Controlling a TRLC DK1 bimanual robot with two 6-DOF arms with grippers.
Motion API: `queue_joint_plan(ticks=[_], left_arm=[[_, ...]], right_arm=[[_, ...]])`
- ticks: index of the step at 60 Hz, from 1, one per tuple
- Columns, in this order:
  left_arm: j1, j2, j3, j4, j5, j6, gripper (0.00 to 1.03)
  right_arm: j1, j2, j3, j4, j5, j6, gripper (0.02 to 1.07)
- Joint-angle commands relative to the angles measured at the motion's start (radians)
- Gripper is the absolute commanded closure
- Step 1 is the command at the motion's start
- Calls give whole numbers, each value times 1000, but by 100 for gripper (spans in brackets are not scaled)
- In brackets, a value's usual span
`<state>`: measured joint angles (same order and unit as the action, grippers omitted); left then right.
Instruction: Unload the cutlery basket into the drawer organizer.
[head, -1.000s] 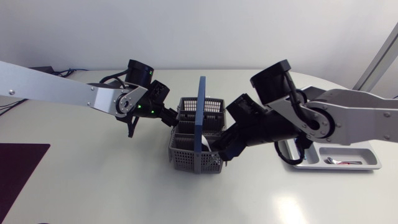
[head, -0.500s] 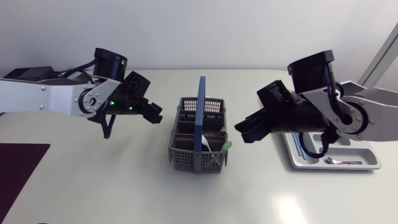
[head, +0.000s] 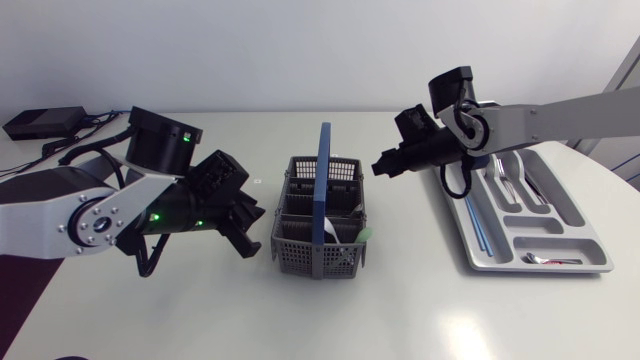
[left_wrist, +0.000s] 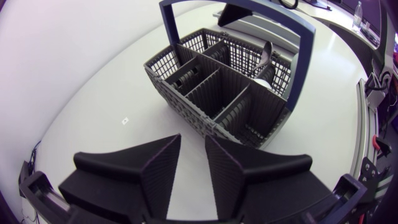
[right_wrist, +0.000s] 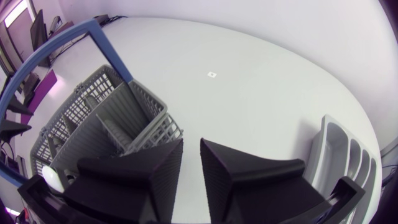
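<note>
The grey cutlery basket (head: 300, 232) with a blue handle (head: 323, 170) stands mid-table; a white spoon (head: 330, 230) and a green-tipped piece (head: 365, 234) sit in its right-hand compartments. My left gripper (head: 248, 230) hangs well above the table just left of the basket, open by a narrow gap and holding nothing (left_wrist: 193, 163). My right gripper (head: 381, 165) is raised beyond the basket's right side, fingers also close together with nothing between them (right_wrist: 191, 152). The left wrist view shows the basket (left_wrist: 211, 93) ahead of that gripper. The grey drawer organizer (head: 570, 262) lies at the right.
The organizer holds several forks and spoons (head: 510, 180) in its back slots, a thin blue-handled piece (head: 478, 228) in its left slot and a small spoon (head: 545, 260) at its front. The right wrist view shows the basket (right_wrist: 99, 130) and the organizer's edge (right_wrist: 345, 149).
Both arms have drawn away from the basket: the left rose a little and came toward the front, the right moved toward the back right. Both grippers' fingers have come closer together.
</note>
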<state>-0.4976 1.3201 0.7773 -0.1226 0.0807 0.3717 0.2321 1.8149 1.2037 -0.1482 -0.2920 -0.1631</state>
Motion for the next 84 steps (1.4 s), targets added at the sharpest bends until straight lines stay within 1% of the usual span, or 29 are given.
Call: queue_joint_plan(ticks=[1, 4, 10, 17, 22, 27, 34, 45, 50, 60, 69, 75, 84], left_arm=[[-18, -10, -41, -3, 5, 30, 88], [-32, -5, -53, 0, 7, 33, 89], [-64, 1, -64, 3, 7, 44, 97], [-110, 13, -76, 1, 7, 52, 98], [-137, 39, -79, 3, 7, 53, 98], [-150, 71, -79, 6, 7, 55, 98], [-159, 90, -81, 8, 7, 55, 98], [-160, -7, -79, -5, 7, 39, 98], [-211, -39, -81, -55, 7, 39, 98], [-283, -47, -88, -77, 21, 41, 98], [-294, -38, -79, -83, 42, 42, 98], [-286, 14, -72, -74, 44, 42, 98], [-251, 103, -65, 1, 51, 39, 98]], right_arm=[[-13, 66, 69, -11, -29, 36, 95], [-17, 100, 112, -25, -52, 50, 96], [-24, 152, 183, -50, -75, 60, 96], [-25, 224, 277, -85, -84, 77, 96], [-24, 274, 343, -133, -128, 80, 96], [-14, 288, 355, -143, -159, 77, 96], [-5, 293, 353, -146, -161, 70, 96], [-8, 293, 366, -148, -161, 65, 96], [-7, 297, 378, -148, -159, 68, 95], [-4, 311, 399, -148, -159, 76, 95], [-4, 316, 408, -154, -159, 77, 95], [0, 322, 416, -165, -164, 74, 95], [13, 330, 422, -185, -187, 62, 95]])
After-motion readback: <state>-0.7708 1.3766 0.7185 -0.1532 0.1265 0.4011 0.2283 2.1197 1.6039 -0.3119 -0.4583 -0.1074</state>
